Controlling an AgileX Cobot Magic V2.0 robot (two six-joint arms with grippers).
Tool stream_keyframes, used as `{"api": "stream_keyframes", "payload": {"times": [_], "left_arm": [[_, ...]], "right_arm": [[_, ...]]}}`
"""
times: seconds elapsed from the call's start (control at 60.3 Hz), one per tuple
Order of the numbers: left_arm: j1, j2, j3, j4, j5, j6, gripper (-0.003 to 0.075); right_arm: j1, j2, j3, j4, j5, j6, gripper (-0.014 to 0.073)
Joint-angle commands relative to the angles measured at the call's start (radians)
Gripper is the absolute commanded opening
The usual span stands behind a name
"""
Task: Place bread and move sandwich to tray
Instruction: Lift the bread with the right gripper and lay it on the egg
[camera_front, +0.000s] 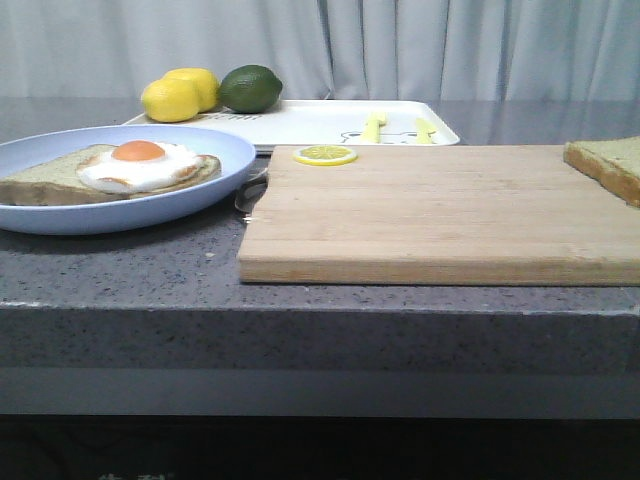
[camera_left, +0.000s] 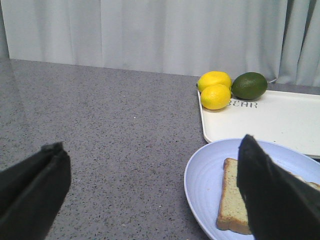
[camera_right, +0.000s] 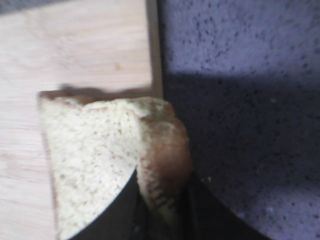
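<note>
Bread (camera_right: 95, 165): one toast slice lies at the right edge of the wooden cutting board (camera_front: 440, 210), its crust corner reaching the board's side where the tabletop (camera_front: 130, 270) begins. In the front view only its corner shows at the picture's border.
Right tool (camera_right: 160, 210): its two dark fingers are pressed onto the browned crust edge of the bread, one on each side, so it is pinching the slice. Whether the slice is lifted off the board cannot be told.
Left tool (camera_left: 150, 195): spread wide with nothing between the fingers, hanging near the left rim of the plate (camera_front: 190, 205).
Sandwich (camera_front: 110, 172): a toast slice with a fried egg on top, sitting on the light-blue plate at the left side of the tabletop. It has no top slice yet.
Tray (camera_front: 320, 122): white, at the back of the tabletop behind the plate and board; two lemons (camera_front: 180, 95) and an avocado (camera_front: 250, 88) sit at its far left corner, and the rest looks bare apart from two yellow utensil-like pieces and its printed figures.
Lemon slice (camera_front: 324, 155): at the back edge of the board, apart from everything else.
Done so far: the bread is gripped, by the look of it.
Left to do: carry the bread across to the egg, set it down, then shift the sandwich onto the tray. Both main steps seem unstarted.
</note>
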Motion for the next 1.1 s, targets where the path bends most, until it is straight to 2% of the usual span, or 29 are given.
{"api": "stream_keyframes", "payload": {"times": [0.0, 0.133, 0.266, 0.398, 0.531, 0.647, 0.846, 0.979, 1.079], "left_arm": [[0.001, 0.009, -0.035, -0.005, -0.085, -0.006, 0.0659], [0.001, 0.009, -0.035, -0.005, -0.085, -0.006, 0.0659], [0.001, 0.009, -0.035, -0.005, -0.085, -0.006, 0.0659], [0.001, 0.009, -0.035, -0.005, -0.085, -0.006, 0.0659], [0.001, 0.009, -0.035, -0.005, -0.085, -0.006, 0.0659], [0.001, 0.009, -0.035, -0.005, -0.085, -0.006, 0.0659], [0.001, 0.009, -0.035, -0.005, -0.085, -0.006, 0.0659], [0.001, 0.009, -0.035, -0.005, -0.085, -0.006, 0.0659], [0.001, 0.009, -0.035, -0.005, -0.085, -0.006, 0.0659]], "right_arm": [[-0.002, -0.108, -0.041, 0.062, 0.094, 0.008, -0.0058], [0.005, -0.173, -0.041, 0.212, 0.094, 0.015, -0.0058], [0.046, -0.225, -0.041, 0.418, 0.094, 0.015, -0.0058], [0.143, -0.237, -0.04, 0.548, 0.093, 0.014, -0.0058], [0.3, -0.232, -0.027, 0.616, 0.029, 0.014, -0.0058], [0.469, -0.231, 0.02, 0.696, -0.114, 0.015, -0.0058], [0.747, -0.181, 0.129, 0.887, -0.512, 0.015, -0.0058], [0.877, -0.109, 0.134, 1.006, -0.722, 0.014, -0.0058], [0.937, -0.06, 0.134, 1.064, -0.845, 0.014, -0.0058]]}}
